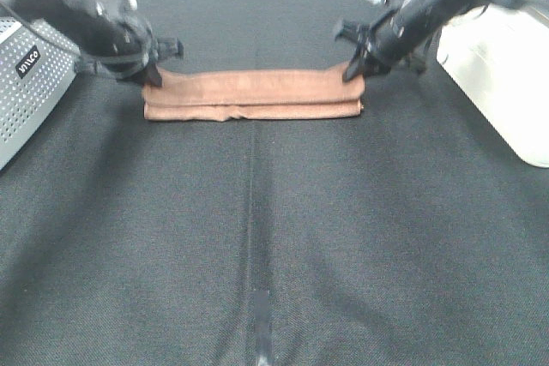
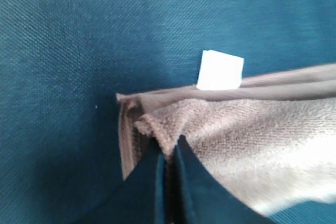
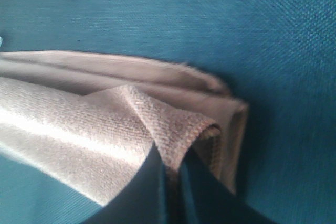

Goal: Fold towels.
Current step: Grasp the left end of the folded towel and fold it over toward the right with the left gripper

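Reddish-brown terry towel [image 1: 253, 96], folded into a long strip, far-centre on black surface [image 1: 257, 237]. Soft, light, limp: take by corners. Clenched on far corners: left jaws, right jaws, seemingly top layer only.

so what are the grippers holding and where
The towel: the left gripper pinches its top layer at the left end, the right gripper at the right end.

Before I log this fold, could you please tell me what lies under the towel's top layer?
More layers of the towel show at its near edge, resting on the black tablecloth. A white tag sticks out near the left gripper. Whatever lies between the layers is covered.
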